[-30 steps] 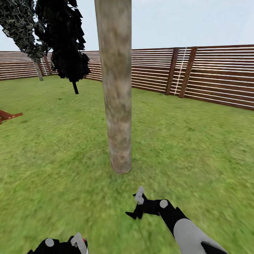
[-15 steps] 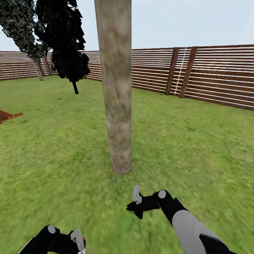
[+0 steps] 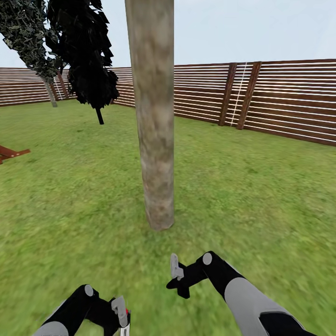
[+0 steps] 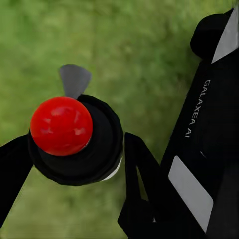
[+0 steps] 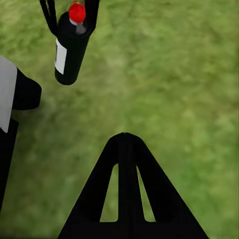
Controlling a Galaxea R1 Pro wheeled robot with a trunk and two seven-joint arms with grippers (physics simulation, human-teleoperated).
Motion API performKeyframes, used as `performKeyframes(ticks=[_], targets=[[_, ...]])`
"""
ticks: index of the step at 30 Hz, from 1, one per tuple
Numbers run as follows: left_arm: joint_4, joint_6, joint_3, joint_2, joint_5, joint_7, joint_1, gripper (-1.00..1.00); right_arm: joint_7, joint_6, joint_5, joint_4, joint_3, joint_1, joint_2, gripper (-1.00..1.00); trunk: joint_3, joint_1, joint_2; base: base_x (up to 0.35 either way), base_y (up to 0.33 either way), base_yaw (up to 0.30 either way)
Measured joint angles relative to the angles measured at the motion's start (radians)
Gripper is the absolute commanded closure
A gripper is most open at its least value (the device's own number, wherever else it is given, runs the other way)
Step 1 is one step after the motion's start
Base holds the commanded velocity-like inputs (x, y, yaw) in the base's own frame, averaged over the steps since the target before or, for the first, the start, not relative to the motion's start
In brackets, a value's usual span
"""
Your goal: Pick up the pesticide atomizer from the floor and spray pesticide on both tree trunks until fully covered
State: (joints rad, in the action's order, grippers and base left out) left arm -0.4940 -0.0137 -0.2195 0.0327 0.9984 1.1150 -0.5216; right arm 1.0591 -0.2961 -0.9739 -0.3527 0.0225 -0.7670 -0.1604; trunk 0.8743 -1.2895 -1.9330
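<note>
My left tool (image 4: 74, 154) is clamped on the atomizer (image 4: 74, 134); right tool (image 5: 127, 144) together, empty. Trunk (image 3: 156, 140) stands ahead; I should aim the nozzle squarely at it.

Brown slatted fence (image 3: 280, 100) runs along the far edge, with two darker leaning posts (image 3: 227, 94) set close together and a thin white line between them. Pale blue sky (image 3: 252, 28) above the fence top. At the left edge, low down, a reddish-brown wooden piece (image 3: 11, 153) pokes in over the ground, too little showing to tell what it is.
</note>
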Motion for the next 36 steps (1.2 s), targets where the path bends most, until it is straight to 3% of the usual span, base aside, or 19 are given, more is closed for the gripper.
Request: performKeyframes(ticks=[3,12,19,23,36], targets=[[0.001,0.001,0.027,-0.02,0.0,0.0,-0.003,1.0,0.0,0.0,0.0,0.0,-0.001,0.0,0.001,1.0,0.0,0.0,0.0,0.0,0.0,0.0],[0.0,0.016,0.037,-0.083,0.007,-0.01,-0.025,1.0,-0.001,0.001,0.002,0.0,-0.001,0.0,0.001,1.0,0.0,0.0,0.0,0.0,0.0,0.0],[0.0,0.045,0.036,-0.096,0.004,-0.045,-0.064,1.0,-0.001,0.002,0.006,0.0,0.001,0.0,-0.006,1.0,0.0,0.0,0.0,0.0,0.0,0.0],[0.0,0.045,0.037,-0.131,0.004,-0.049,-0.07,1.0,-0.001,0.002,0.006,0.0,0.001,0.0,-0.007,1.0,0.0,0.0,0.0,0.0,0.0,0.0],[0.002,0.031,0.034,-0.177,-0.006,-0.037,-0.075,1.0,-0.002,0.001,0.006,0.0,0.001,0.0,-0.007,1.0,0.0,0.0,0.0,0.0,0.0,0.0]])
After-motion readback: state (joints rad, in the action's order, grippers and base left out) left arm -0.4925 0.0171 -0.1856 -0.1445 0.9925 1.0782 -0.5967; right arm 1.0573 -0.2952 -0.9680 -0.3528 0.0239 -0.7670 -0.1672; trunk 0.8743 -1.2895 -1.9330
